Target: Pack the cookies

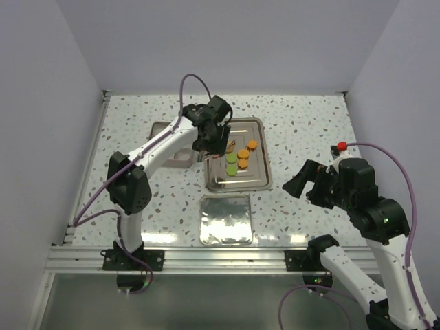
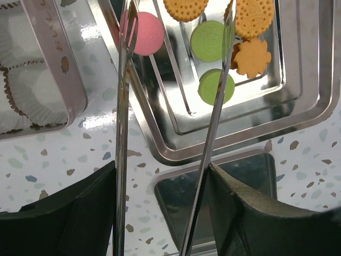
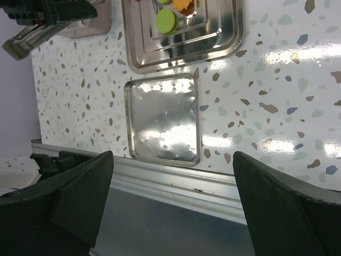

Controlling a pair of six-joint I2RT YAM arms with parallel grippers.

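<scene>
Cookies (image 1: 232,158) lie loose in the steel tray (image 1: 240,186) at the middle of the speckled tabletop (image 1: 309,124), as my overhead feed shows it. Left of the tray sits a box (image 2: 56,53) lined with white paper cups. Nearer the arm bases lies a small square steel plate (image 1: 225,220). My right tool (image 3: 173,154) hangs over the tabletop's right side, spread wide and holding nothing. My left tool (image 2: 162,176) is clamped on metal tongs (image 2: 121,133) reaching over the tray. The blades stand apart: one tip overlaps the pink cookie (image 2: 146,33), though I cannot tell if it touches. The other crosses a green cookie (image 2: 209,40) beside the orange ones (image 2: 254,16).
</scene>
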